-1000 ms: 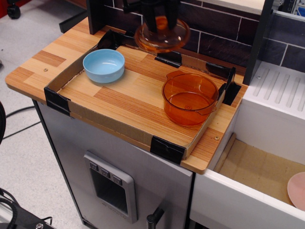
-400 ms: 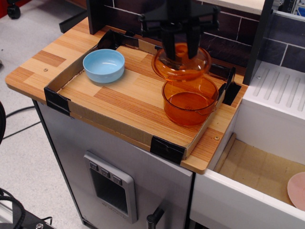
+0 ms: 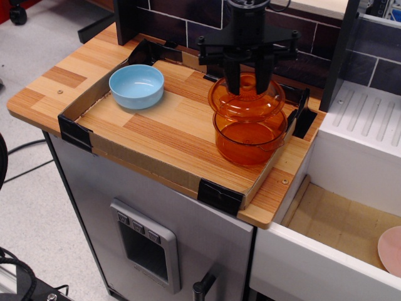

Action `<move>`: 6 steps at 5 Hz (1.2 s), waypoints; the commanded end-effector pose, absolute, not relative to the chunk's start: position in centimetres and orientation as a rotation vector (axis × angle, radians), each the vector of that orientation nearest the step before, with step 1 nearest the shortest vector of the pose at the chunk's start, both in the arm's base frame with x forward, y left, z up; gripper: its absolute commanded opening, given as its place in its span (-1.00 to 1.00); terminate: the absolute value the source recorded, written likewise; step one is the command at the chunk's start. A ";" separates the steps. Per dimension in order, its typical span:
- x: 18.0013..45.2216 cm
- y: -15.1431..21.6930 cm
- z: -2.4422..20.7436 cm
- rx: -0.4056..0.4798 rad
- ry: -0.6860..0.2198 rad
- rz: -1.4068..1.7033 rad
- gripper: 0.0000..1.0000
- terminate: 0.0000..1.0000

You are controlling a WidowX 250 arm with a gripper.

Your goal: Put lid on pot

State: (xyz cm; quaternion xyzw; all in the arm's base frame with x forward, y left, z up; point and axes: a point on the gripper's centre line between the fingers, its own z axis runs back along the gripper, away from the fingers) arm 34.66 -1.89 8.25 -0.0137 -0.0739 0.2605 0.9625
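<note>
The amber glass pot [image 3: 249,143] stands at the right end of the wooden tray [image 3: 156,135]. The amber domed lid [image 3: 246,103] hangs right above the pot, almost level, and overlaps its rim in this view; I cannot tell whether they touch. My black gripper [image 3: 249,78] comes down from above, shut on the lid's centre knob, which sits between the fingers [image 3: 233,78].
A light blue bowl [image 3: 136,85] sits at the tray's back left. Black corner clips [image 3: 219,195] and a low cardboard wall edge the tray. A dark brick wall rises behind. A white rack [image 3: 369,119] and a sink basin with a pink plate [image 3: 391,249] lie to the right.
The gripper carried the lid from the back of the tray to the right and down, from beside the bowl's far side to directly over the pot.
</note>
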 end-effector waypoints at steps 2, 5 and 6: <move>34.4 -1.4 8.8 -0.023 -0.158 0.480 1.00 -1.00; 34.9 -1.3 10.7 -0.077 -0.133 0.481 1.00 -1.00; 34.4 -0.8 11.7 -0.098 -0.108 0.467 1.00 -1.00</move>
